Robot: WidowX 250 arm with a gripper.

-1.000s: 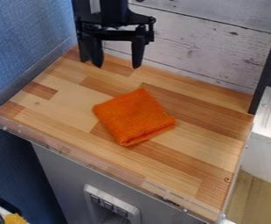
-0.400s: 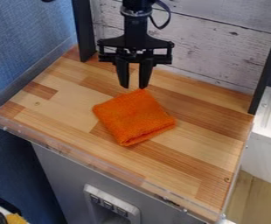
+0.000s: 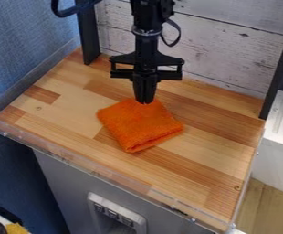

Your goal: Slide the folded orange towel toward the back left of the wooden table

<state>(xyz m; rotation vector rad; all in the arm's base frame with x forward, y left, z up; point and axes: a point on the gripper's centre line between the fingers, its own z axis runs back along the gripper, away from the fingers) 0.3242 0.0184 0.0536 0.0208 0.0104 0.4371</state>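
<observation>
The folded orange cloth (image 3: 138,125) rests unlifted on the wooden bench (image 3: 220,153). Black gripper (image 3: 145,101): fingers closed at cloth's far corner; grip indeterminable.

The fixed camera looks down at a slant on the wooden worktop (image 3: 211,177).

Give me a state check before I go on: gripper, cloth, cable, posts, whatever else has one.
Gripper: fingers together, pointing down at the cloth's far corner; whether fabric is pinched between them, I can't tell.
Orange cloth: folded into a squarish pad, lying on the wooden top.
Cable: looped beside the arm.
Left post: upright.
Right post: upright.
</observation>
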